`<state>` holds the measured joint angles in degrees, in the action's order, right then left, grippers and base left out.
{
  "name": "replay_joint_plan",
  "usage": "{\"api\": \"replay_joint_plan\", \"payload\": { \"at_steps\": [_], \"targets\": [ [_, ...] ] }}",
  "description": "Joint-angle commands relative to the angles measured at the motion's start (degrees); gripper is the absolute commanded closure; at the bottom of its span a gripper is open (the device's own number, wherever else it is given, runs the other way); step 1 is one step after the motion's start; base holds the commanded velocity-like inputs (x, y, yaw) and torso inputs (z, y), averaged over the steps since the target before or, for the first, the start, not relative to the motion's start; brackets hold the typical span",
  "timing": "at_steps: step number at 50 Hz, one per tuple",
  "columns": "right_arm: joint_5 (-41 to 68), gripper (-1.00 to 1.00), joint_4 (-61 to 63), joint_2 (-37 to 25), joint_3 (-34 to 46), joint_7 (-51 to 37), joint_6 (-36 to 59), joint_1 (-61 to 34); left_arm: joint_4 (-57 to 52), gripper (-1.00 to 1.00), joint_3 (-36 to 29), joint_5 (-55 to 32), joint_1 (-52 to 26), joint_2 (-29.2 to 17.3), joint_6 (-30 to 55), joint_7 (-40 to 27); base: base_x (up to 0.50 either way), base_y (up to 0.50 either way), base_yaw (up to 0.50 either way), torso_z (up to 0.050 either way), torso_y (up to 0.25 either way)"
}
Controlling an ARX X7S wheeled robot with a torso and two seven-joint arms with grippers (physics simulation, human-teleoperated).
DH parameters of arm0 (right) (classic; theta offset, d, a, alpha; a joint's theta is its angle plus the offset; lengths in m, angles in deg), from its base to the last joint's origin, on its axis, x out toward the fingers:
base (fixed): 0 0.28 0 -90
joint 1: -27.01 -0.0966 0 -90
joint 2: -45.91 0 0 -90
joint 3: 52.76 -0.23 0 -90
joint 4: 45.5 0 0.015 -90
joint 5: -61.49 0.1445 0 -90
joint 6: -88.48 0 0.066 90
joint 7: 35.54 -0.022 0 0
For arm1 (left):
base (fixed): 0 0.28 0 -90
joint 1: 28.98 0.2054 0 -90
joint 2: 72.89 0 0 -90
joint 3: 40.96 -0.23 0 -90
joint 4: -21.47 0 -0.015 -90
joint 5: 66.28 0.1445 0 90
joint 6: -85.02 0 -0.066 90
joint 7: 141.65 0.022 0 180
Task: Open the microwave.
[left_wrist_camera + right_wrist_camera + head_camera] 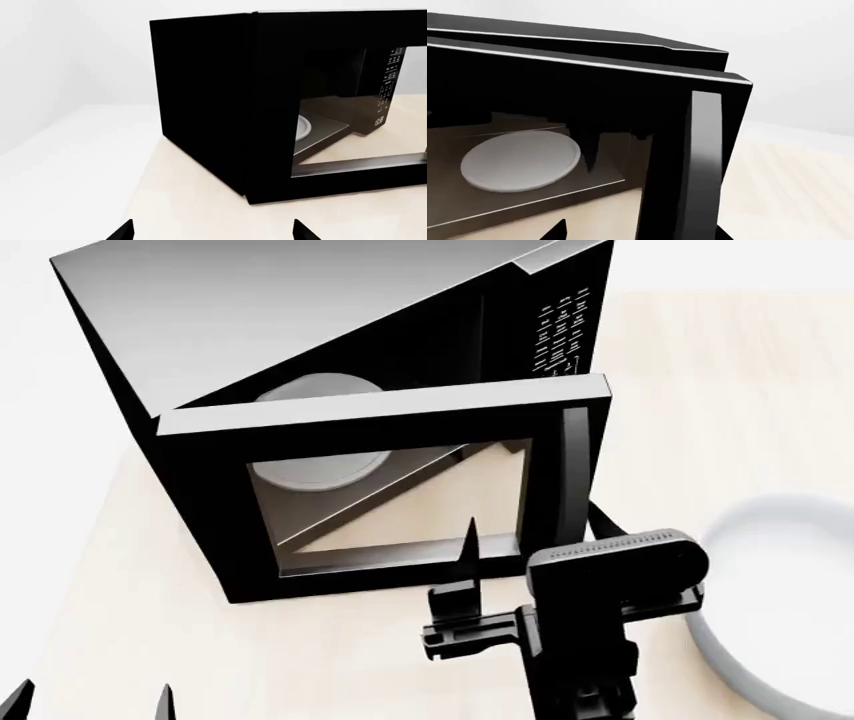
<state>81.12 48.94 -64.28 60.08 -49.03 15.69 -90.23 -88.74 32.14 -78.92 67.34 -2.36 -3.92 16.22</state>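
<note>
The black microwave with a grey top stands on the table, its windowed door swung partly open away from the body. The button panel and white turntable show behind the door. My right gripper is open at the door's free edge. In the right wrist view the vertical handle stands between the spread fingertips of this gripper, not clamped. My left gripper is open and empty, low at the front left. Its wrist view shows the microwave's side.
A white bowl sits on the beige table to the right of my right arm. The table's left edge runs close beside the microwave. White walls lie behind.
</note>
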Motion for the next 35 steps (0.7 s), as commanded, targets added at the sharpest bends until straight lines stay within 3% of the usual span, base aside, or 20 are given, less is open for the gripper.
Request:
{"api": "replay_joint_plan", "payload": {
  "at_steps": [1, 15, 35],
  "targets": [
    [1.6, -1.00, 2.0, -1.1, -1.0, 0.2, -0.2, 0.9, -0.1, -1.00, -0.2, -0.1, -0.1, -0.1, 0.0, -0.2, 0.00, 0.00, 0.00, 0.000, 0.000],
    [3.4, -1.00, 6.3, -3.3, -2.7, -0.8, 1.4, 2.4, -0.3, -1.00, -0.3, -0.3, 0.1, -0.4, -0.1, -0.3, 0.00, 0.00, 0.00, 0.000, 0.000],
    [10.3, -1.00, 38.7, -9.8, -5.3, -13.1, 25.3, 2.3, -0.5, -1.00, -0.5, -0.6, 0.0, -0.6, -0.1, -0.7, 0.00, 0.00, 0.00, 0.000, 0.000]
  ]
}}
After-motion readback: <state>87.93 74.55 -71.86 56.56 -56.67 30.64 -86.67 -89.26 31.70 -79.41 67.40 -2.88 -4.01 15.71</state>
